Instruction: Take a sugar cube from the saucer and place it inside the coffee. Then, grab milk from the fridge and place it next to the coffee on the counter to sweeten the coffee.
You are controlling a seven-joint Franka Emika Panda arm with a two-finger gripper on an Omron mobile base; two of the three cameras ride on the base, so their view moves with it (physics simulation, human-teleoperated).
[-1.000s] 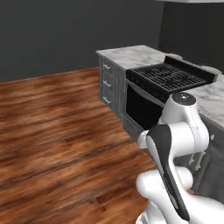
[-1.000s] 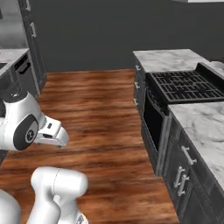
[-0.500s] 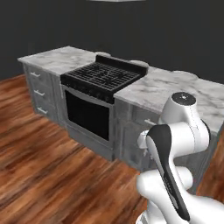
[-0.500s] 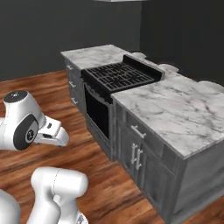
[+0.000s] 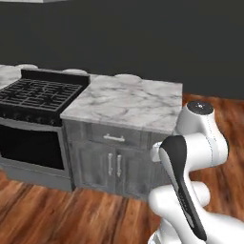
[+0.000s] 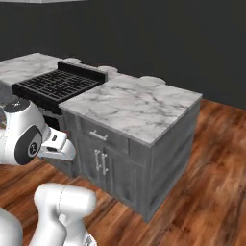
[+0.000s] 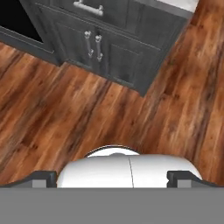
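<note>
The counter (image 5: 128, 100) is a white-and-grey veined marble top over grey cabinets, straight ahead of the base, and it also appears at centre in the right base view (image 6: 139, 103). My gripper (image 7: 113, 178) is open, its two dark fingertips (image 7: 43, 177) set wide apart with nothing between them. It hangs low and looks down at the wood floor in front of the cabinet doors (image 7: 94, 43). My arm (image 5: 190, 157) is folded close to the base. The sugar cube, saucer, coffee, milk and fridge are out of view.
A black stove (image 5: 35, 95) with an oven door joins the counter on its left. Pale round shapes (image 5: 126, 76) line the counter's far edge. Wood floor (image 6: 211, 182) runs around the counter's right end. A dark wall stands behind.
The whole picture has shifted, so the base has moved. The stove has slid left in view and the marble counter now sits ahead and nearer. My arm and open gripper hold the same pose.
</note>
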